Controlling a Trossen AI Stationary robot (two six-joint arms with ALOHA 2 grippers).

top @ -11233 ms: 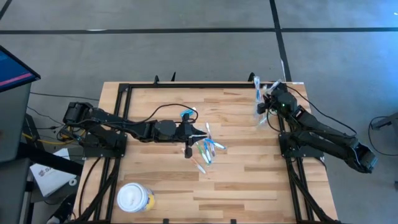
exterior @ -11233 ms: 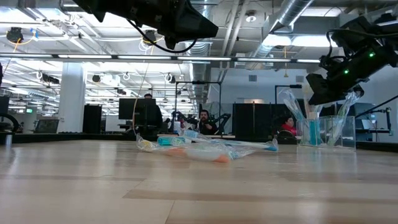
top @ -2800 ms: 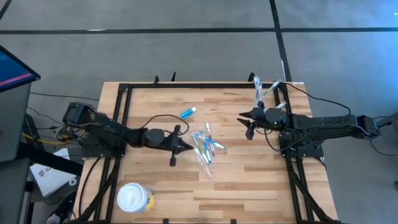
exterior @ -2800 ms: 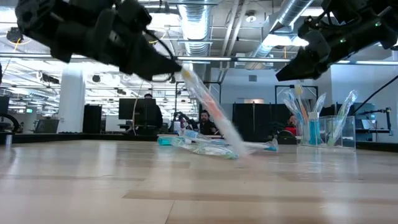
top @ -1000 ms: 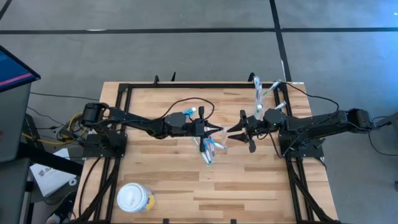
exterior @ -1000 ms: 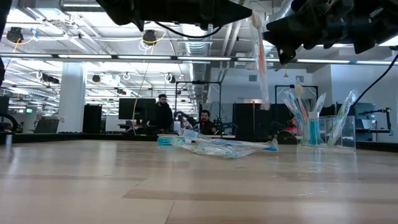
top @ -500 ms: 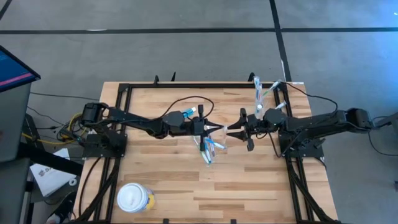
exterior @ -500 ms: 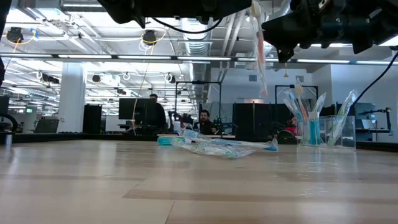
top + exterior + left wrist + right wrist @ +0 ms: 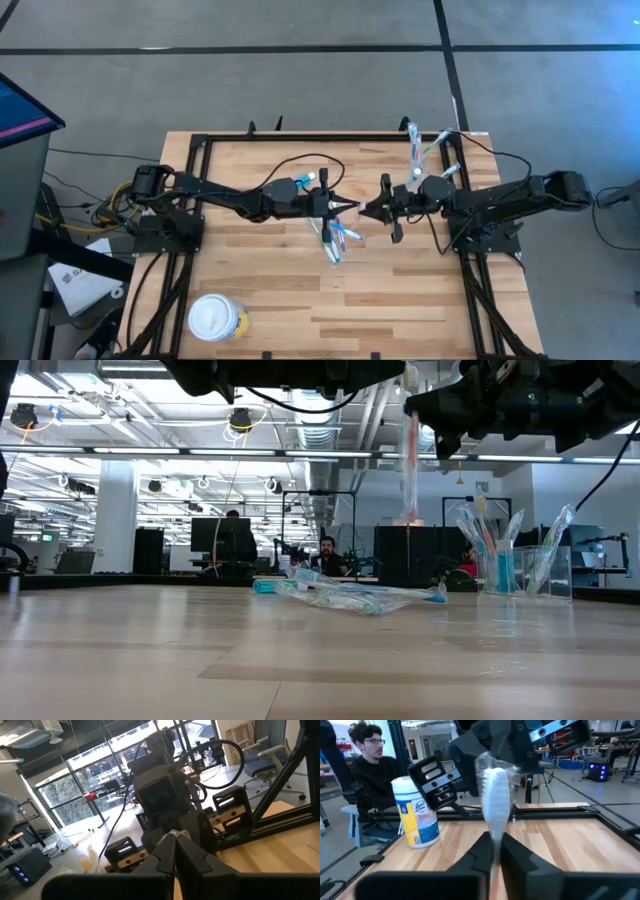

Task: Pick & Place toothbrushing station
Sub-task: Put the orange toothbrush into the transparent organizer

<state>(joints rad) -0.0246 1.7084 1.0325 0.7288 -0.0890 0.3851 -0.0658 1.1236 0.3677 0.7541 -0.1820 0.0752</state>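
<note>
A pink toothbrush in a clear wrapper (image 9: 408, 460) hangs upright high over the table's middle, between my two grippers. My left gripper (image 9: 352, 207) reaches in from the left and is shut on its top. My right gripper (image 9: 368, 210) reaches in from the right and is shut on it too. Several wrapped toothbrushes (image 9: 335, 238) lie in a loose pile on the table below. The blue tube (image 9: 300, 183) lies beside the left arm. The clear tumbler (image 9: 522, 572) stands at the far right corner with several toothbrushes in it. My left gripper pinches the wrapped toothbrush's upper end (image 9: 175, 834) between its two fingers, coming level from the table's left. The toothbrush hangs below, clear of the table. My right gripper pinches the wrapped toothbrush (image 9: 493, 832) between its two fingers, coming level from the table's right, fingers across it. The brush stands upright in the hold, lifted clear.
A yellow tub with a white lid (image 9: 217, 318) stands at the near left. A black frame (image 9: 300, 138) runs along the table's far edge and sides. People sit in the room beyond the table (image 9: 327, 555).
My right gripper has gone a little toward the table's left, up to the left gripper and the hanging toothbrush. The toothbrush, slightly tilted a second ago, now hangs straight down.
</note>
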